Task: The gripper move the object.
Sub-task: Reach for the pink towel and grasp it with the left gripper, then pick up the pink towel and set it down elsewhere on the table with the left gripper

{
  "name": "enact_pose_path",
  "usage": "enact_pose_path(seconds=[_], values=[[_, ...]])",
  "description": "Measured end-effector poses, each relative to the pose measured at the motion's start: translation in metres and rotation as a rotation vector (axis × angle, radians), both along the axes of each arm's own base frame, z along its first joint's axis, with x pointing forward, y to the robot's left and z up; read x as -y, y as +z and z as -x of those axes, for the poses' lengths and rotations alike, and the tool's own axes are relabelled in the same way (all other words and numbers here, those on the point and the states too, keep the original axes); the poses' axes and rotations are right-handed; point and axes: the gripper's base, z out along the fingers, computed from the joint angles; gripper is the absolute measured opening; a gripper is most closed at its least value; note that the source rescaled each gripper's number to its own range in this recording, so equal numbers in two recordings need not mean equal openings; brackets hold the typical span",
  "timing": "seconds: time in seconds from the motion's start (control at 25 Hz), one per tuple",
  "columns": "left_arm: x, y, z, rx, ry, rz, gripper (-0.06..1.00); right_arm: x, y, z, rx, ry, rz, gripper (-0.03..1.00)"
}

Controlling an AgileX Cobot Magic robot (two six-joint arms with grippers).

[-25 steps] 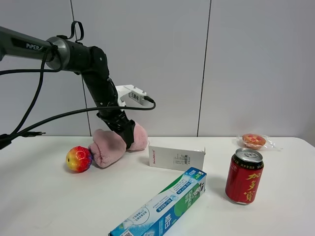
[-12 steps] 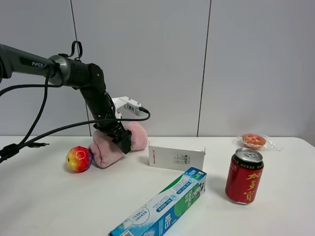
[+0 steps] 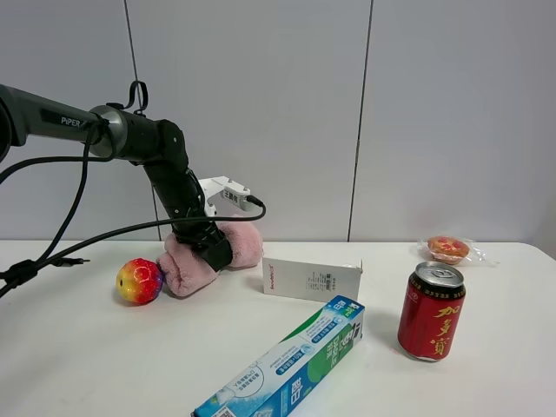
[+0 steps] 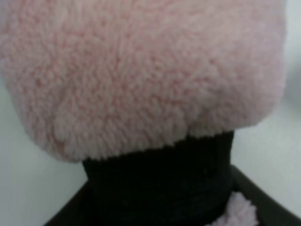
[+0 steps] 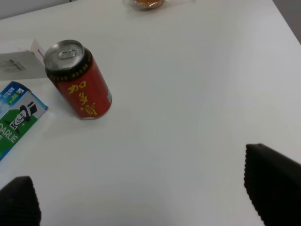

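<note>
Two grippers share this table (image 3: 104, 347), but only the left gripper (image 3: 212, 249) is at work. Its dark fingers sit on the middle of the pink rolled towel (image 3: 185, 268), and they look closed around it, though the soft plush hides how tightly. The towel lies at the back left of the table, one end just beside the rainbow ball (image 3: 139, 280) and the other near the white box (image 3: 311, 280). The right gripper (image 5: 146, 193) hangs wide open over bare table near the red can (image 5: 79, 80), holding nothing. To move the towel well, I would lift it clear before travelling, since dragging would likely nudge the ball or the box. I would also keep the grip on the middle so the soft ends hang evenly.
</note>
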Motion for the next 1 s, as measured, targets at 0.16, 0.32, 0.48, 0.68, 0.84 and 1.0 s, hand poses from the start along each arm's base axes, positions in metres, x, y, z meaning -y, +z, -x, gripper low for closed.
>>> enact_pose_path(seconds=[0.16, 0.32, 0.48, 0.68, 0.84, 1.0], values=[[0.002, 0.008, -0.001, 0.004, -0.007, 0.002, 0.0, 0.0, 0.0, 0.0, 0.0, 0.0, 0.0, 1.0], [0.012, 0.042, -0.007, 0.069, -0.034, 0.009, 0.0, 0.0, 0.0, 0.0, 0.0, 0.0, 0.0, 1.0], [0.025, 0.102, -0.005, 0.182, -0.071, 0.011, 0.0, 0.0, 0.0, 0.0, 0.0, 0.0, 0.0, 1.0], [0.056, 0.177, 0.013, 0.367, -0.145, 0.057, 0.0, 0.0, 0.0, 0.0, 0.001, 0.0, 0.0, 1.0], [0.097, 0.214, 0.039, 0.516, -0.313, 0.061, 0.0, 0.0, 0.0, 0.0, 0.001, 0.0, 0.0, 1.0], [0.137, 0.221, 0.063, 0.635, -0.564, -0.014, 0.0, 0.0, 0.0, 0.0, 0.001, 0.0, 0.0, 1.0]])
